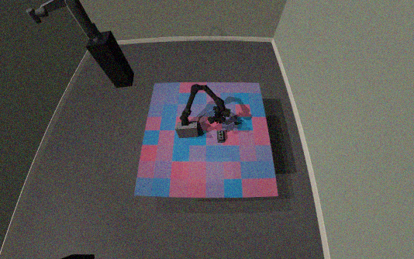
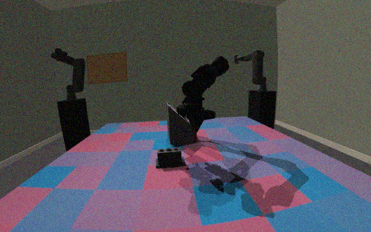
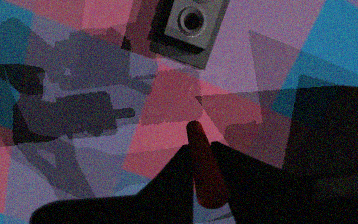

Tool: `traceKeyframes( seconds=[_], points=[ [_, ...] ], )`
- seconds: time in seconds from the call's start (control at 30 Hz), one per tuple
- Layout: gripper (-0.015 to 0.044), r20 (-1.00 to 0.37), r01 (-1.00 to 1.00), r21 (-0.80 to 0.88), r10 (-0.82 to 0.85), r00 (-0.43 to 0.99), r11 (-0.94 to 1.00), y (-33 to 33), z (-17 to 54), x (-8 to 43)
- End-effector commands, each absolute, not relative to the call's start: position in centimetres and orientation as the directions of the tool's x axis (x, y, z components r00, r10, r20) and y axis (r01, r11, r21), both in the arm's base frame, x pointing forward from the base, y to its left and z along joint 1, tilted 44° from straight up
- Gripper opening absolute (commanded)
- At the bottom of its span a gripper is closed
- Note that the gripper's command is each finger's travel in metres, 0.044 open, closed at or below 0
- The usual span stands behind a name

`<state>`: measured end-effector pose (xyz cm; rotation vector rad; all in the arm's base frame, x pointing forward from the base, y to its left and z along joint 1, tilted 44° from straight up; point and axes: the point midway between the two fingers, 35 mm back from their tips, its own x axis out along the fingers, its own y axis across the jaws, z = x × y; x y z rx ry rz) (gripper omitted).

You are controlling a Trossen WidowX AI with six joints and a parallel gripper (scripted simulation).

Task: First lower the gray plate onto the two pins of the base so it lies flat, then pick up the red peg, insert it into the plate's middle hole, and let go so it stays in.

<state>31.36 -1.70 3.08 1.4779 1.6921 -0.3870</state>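
Observation:
The gray plate (image 3: 201, 38) lies level on top of the base (image 3: 192, 59) (image 2: 175, 165), which stands flat on the table. One round hole of the plate shows in the wrist view, with a pale ring around a dark centre. The other holes are small and dark in the top and exterior views, and the pins cannot be told apart there. My gripper (image 3: 200, 149) (image 1: 220, 116) is shut on the red peg (image 3: 208, 175). The peg is in the air, apart from the plate. In the exterior view the fingers and peg are lost against the dark arm.
My arm rises from a gray box (image 1: 187, 130) (image 2: 178, 130) beside the base on the checkered table (image 1: 190, 182). Shadows of the arm fall across the tiles. Other arms on black pedestals (image 1: 110, 58) (image 2: 73, 121) stand beyond the table.

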Motion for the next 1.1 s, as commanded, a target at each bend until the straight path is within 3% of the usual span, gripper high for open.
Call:
traceKeyframes(
  seconds=[0.0,1.07],
  points=[
    [0.0000,-0.747,0.924,0.282,0.663,0.042,0.259,-2.7,2.3,31.8],
    [0.0000,-0.731,0.923,0.296,0.680,0.052,0.247,-9.8,-4.8,33.9]
  ],
)
